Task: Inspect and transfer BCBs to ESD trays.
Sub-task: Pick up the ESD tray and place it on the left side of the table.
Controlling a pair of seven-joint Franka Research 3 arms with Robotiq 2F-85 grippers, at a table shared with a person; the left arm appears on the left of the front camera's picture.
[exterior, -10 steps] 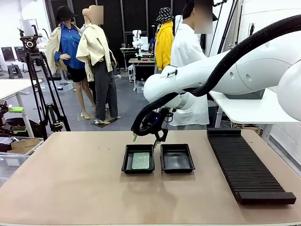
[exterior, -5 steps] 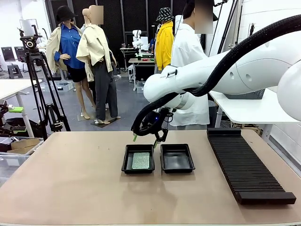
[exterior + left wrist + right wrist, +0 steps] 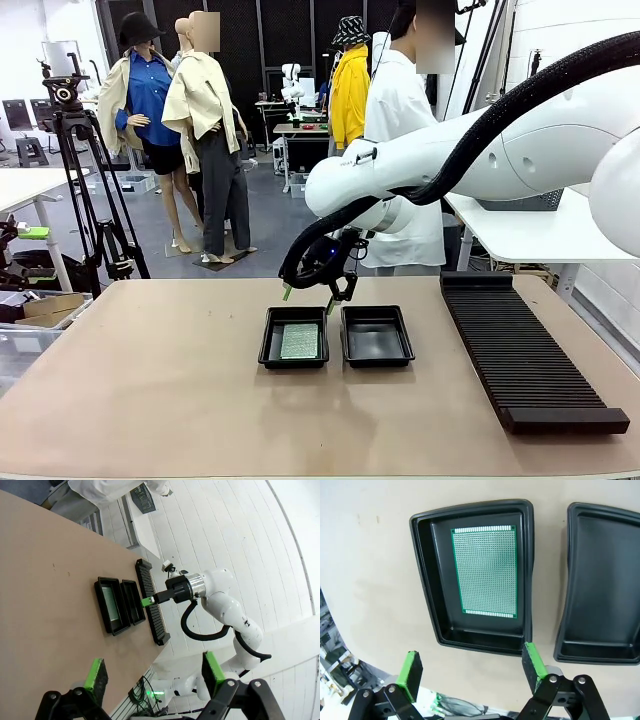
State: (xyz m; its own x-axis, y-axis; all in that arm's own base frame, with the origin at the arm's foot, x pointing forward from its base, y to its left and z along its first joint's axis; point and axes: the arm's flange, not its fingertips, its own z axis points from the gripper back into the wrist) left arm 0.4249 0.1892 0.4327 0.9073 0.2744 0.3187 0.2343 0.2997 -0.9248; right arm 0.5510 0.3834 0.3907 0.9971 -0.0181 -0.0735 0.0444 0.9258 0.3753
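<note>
**Trays.** Two ESD trays counted, black and glossy. They sit side by side near the middle of the table, long sides close, with a thin strip of tabletop between them.

**Boards.** One BCB counted. It is a green perforated board lying flat on the floor of the left tray, inside the rim on all four sides. The right tray shows only its bare glossy floor.

**Right gripper**. The jaws are spread wide with the green pads well apart, and nothing is between them. It hangs above the far end of the left tray, clear of both tray and board. From the front camera it is hard to say whether it is over the rim itself or just beyond it. Its wrist camera looks down on the loaded tray, with the board lying in the span between the two fingers.

**Left gripper**. The jaws are spread and hold nothing. It is raised off the table and well apart from both trays.

**Other items.** One long black ribbed rack lies on the robot's right side of the table, beside the right tray but not touching it. One person in a white coat stands beyond the far edge.
</note>
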